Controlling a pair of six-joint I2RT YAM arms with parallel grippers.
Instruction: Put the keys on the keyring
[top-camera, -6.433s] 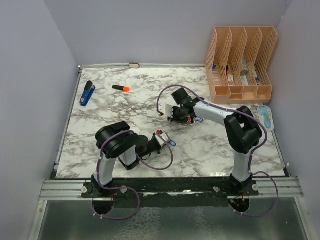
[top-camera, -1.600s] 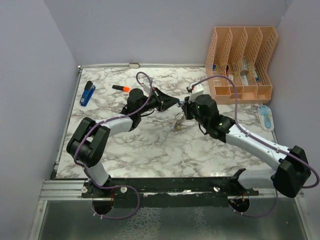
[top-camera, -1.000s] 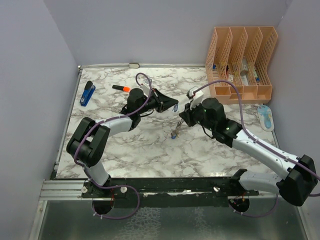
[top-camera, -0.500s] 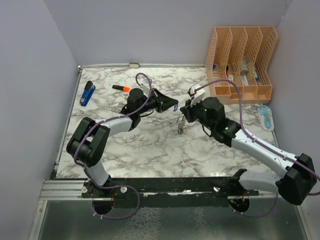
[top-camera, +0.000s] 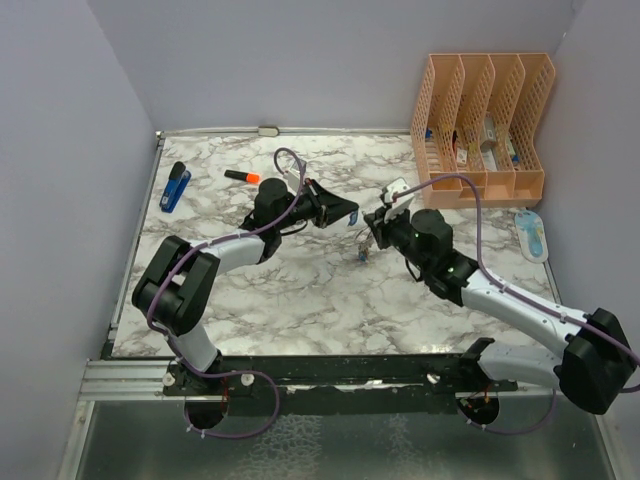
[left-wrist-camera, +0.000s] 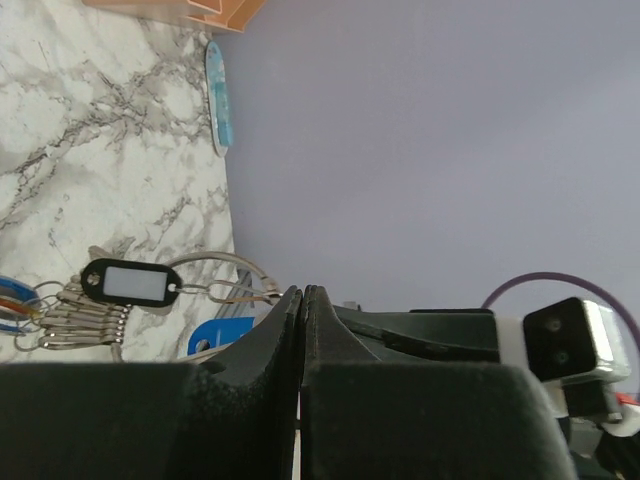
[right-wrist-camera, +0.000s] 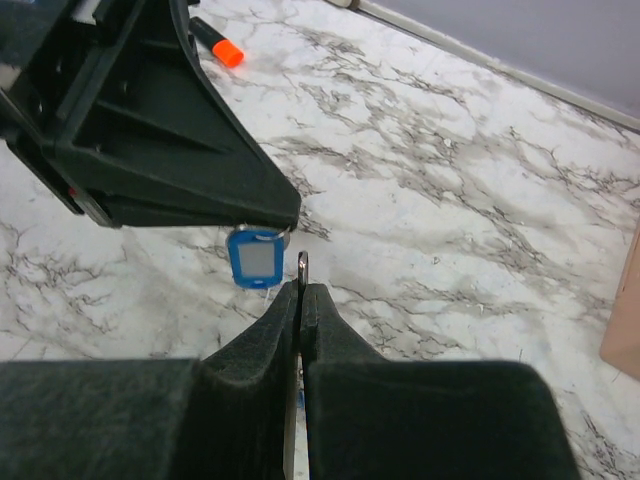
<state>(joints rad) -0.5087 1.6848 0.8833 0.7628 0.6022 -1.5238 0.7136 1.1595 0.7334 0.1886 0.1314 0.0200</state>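
Note:
My left gripper (top-camera: 350, 213) reaches over the table's middle, its jaws pressed together (left-wrist-camera: 302, 293). In the right wrist view it (right-wrist-camera: 180, 150) shows as a big black wedge, with a blue-tagged key (right-wrist-camera: 253, 257) hanging from its tip by a small ring. My right gripper (top-camera: 373, 232) is tip to tip with it and shut (right-wrist-camera: 302, 290) on a thin metal ring seen edge-on (right-wrist-camera: 302, 264). The keyring (left-wrist-camera: 228, 274) with its black tag (left-wrist-camera: 133, 283) and metal keys (left-wrist-camera: 80, 322) hangs beside the tips; the cluster dangles above the table (top-camera: 362, 251). I see no second blue-tagged key.
A blue stapler (top-camera: 175, 187) and an orange-capped marker (top-camera: 243, 177) lie at the back left. A peach file organizer (top-camera: 480, 125) stands at the back right. A pale blue object (top-camera: 530, 233) lies near the right edge below it.
My right gripper has turned and closed in on the left gripper's tip. The dangling key cluster has moved up and to the right with it. The left arm has risen and turned.

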